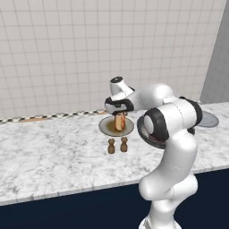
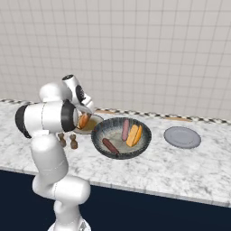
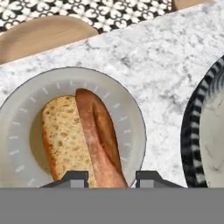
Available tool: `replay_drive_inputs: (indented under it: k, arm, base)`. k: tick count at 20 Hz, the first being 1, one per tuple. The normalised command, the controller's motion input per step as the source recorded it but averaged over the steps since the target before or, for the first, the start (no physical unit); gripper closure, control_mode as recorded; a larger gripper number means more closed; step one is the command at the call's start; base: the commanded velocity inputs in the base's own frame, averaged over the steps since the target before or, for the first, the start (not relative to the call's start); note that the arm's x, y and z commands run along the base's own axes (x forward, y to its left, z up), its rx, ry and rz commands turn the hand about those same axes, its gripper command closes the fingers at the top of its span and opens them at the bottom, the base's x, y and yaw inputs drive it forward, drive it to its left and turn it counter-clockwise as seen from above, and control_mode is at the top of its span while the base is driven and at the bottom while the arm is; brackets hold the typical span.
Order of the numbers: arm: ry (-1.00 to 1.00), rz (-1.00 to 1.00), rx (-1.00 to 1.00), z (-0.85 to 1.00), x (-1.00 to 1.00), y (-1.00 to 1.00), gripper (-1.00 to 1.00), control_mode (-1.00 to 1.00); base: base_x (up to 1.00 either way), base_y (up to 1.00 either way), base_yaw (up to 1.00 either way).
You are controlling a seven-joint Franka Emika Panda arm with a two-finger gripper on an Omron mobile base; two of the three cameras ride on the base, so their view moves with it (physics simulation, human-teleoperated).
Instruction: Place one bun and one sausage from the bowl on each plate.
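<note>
— Where's the arm just now?

— Bent over the marble worktop (image 1: 53, 156). Its elbow sticks up and the forearm reaches out level, with the hand pointing straight down above the plate (image 3: 127, 109). The pincer (image 3: 111, 177) has hold of the near end of a bun there.

— Holding anything?

— Yes, a bun. Its two tips stand apart, one on either side of the bun (image 3: 98, 135), which is pinched between them.

— And what's on that plate?

— Nothing yet; the bun (image 3: 65, 140) is held just above it.

— The bowl?

— The bowl (image 2: 121, 137) sits just beside the plate, nearly touching it. Inside it are a dark sausage (image 2: 110, 146), a pinkish sausage (image 2: 125, 130) and an orange bun (image 2: 134, 134).

— Anything else close to the plate?

— Two small brown shakers (image 1: 117, 145) stand in front of it, toward the worktop's edge. A second plate (image 2: 182, 136) lies beyond the bowl, well apart from the first. Behind the plate, at the wall, is a round wooden board (image 3: 39, 37).
</note>
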Motion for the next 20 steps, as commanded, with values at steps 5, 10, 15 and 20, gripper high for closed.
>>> replay_drive_inputs:
  k: [5,10,15,20]
  arm:
    - [-0.08,0.00,0.09,0.06,0.00,-0.28,-1.00,-1.00]
    - [0.03,0.03,0.09,0.14,-0.58,-1.00,-1.00,-1.00]
    - [0.16,0.19,0.00,-0.02,-0.27,-1.00,-1.00,-1.00]
    - [0.32,0.52,-0.10,-0.66,-0.02,-0.67,-1.00,-1.00]
  base:
    - [0.00,0.00,0.00]
    - [0.00,0.00,0.00]
    - [0.00,0.00,0.00]
    - [0.00,0.00,0.00]
